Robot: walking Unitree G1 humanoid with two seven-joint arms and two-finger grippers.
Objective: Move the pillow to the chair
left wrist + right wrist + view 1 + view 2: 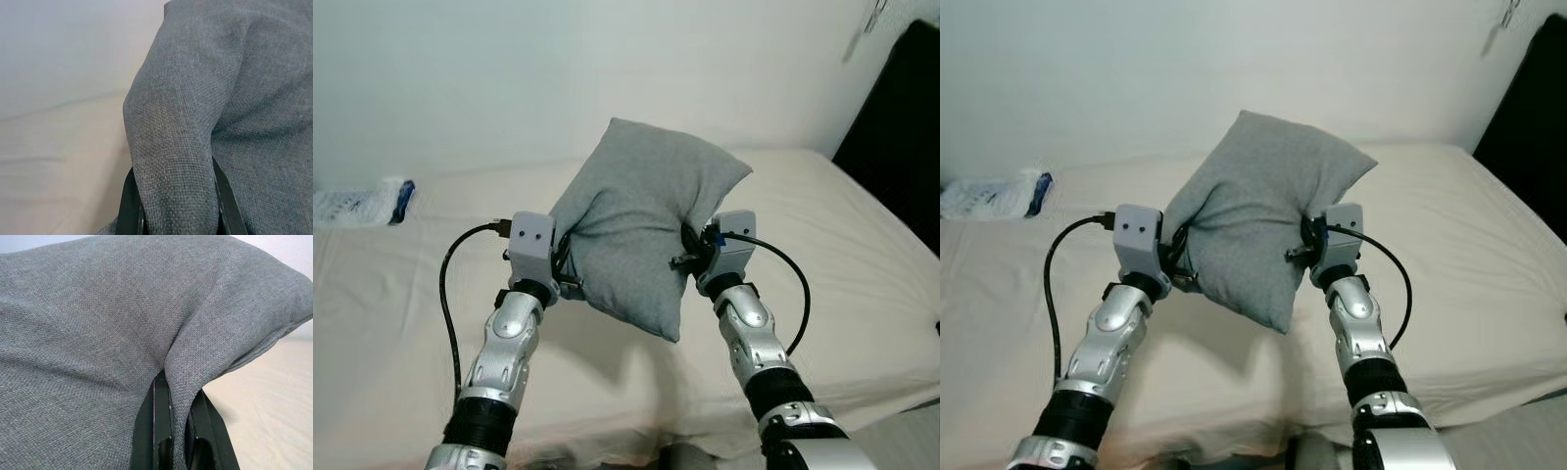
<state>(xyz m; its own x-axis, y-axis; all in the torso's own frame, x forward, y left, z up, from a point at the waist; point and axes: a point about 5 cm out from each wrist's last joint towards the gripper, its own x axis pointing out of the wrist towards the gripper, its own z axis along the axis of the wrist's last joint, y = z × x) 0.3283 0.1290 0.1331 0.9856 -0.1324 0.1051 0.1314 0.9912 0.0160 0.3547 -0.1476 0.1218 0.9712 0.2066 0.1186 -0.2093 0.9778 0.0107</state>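
A grey fabric pillow (641, 220) is held up in the air over the bed (822, 235), tilted with one corner pointing down. My left gripper (570, 262) is shut on a fold of its left edge; the left wrist view has that fold of pillow (176, 161) pinched between the black fingers (128, 208). My right gripper (687, 250) is shut on the pillow's right edge, and the right wrist view shows a pleat of the pillow (183, 396) squeezed between its fingers (159, 431).
The bed's cream sheet spreads out below and ahead, with a pale wall (509, 78) behind it. A white and blue packet (367, 204) lies at the bed's far left. A dark panel (901, 137) stands at the right edge.
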